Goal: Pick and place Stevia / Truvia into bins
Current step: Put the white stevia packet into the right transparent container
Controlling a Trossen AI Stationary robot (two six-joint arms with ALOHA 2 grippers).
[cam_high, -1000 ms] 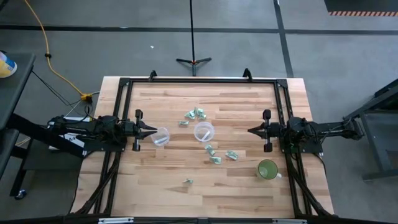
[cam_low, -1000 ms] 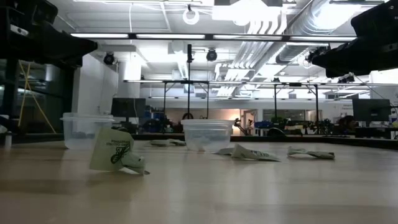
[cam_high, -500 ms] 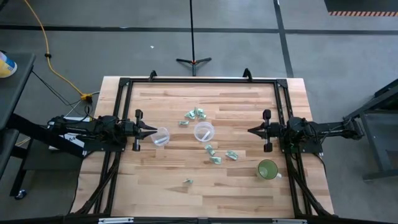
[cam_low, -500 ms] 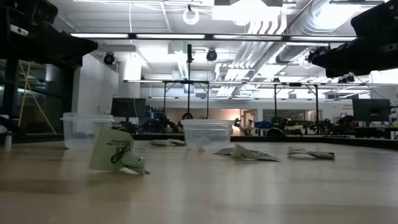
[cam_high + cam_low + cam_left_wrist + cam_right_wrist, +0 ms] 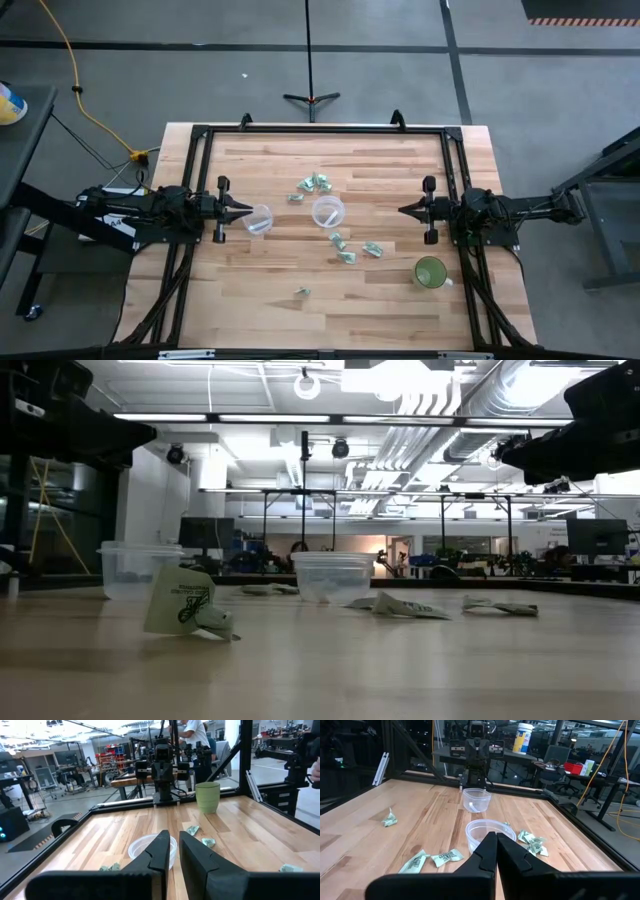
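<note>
Pale green-and-white sachets [image 5: 344,249] lie scattered on the desk [image 5: 380,310], most near the two upright clear cups. One cup [image 5: 328,210] stands mid-desk; the other cup [image 5: 260,219], further left, has a sachet inside.

no visible change btwn frames

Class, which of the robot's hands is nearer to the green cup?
Right. The right hand sits just up and inward from the green cup; the left hand is across the table.

Wooden table [image 5: 250,310]: sachets [image 5: 317,182], clear cups [image 5: 328,211], green cup [image 5: 431,272]
</note>
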